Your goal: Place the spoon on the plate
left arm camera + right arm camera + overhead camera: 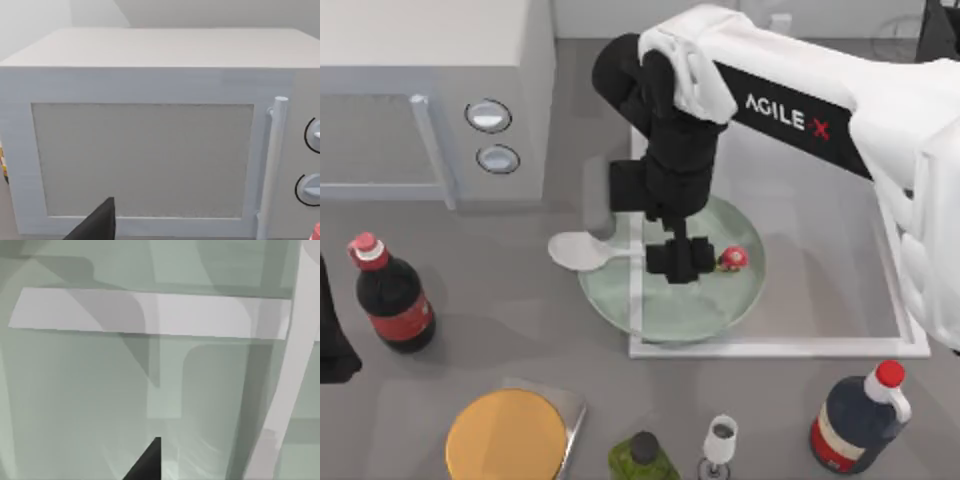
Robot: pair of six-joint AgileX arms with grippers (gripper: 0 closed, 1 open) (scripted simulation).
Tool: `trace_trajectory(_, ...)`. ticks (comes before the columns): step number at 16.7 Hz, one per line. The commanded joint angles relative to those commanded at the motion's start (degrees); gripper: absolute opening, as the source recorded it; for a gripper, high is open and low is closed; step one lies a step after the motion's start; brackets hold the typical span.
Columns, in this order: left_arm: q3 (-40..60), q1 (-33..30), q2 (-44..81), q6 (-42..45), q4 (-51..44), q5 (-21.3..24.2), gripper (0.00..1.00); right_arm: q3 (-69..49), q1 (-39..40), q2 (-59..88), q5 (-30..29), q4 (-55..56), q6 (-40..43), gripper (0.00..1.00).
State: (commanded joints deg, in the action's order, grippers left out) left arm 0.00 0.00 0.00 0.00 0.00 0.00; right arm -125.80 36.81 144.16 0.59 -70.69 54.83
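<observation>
The white spoon (578,250) lies level across most of the pale green plate (720,310). Its oval bowl juts out past the plate's left rim, and its red mushroom knob (732,258) is over the plate's right part. My right gripper (680,262) comes down from above and stands right over the spoon's handle, hiding that stretch of it. The right wrist view looks closely at the green plate (75,400), with a white strip showing through it. My left arm (332,340) stays parked at the table's left edge, facing the microwave (150,150).
The plate rests on a white-framed clear mat (770,347). A microwave (430,100) stands at the back left and a cola bottle (392,300) at the left. Along the front are an orange disc on a grey board (507,437), a green bottle (642,458), a wine glass (720,440) and a dark red-capped bottle (858,420).
</observation>
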Motion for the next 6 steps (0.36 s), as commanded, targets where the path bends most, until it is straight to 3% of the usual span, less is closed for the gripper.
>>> trace_trajectory(6, 0.0, 0.0, 0.0, 0.0, 0.0, 0.0, 1.0, 0.0, 0.0, 0.0, 0.0, 0.0, 0.0, 1.0)
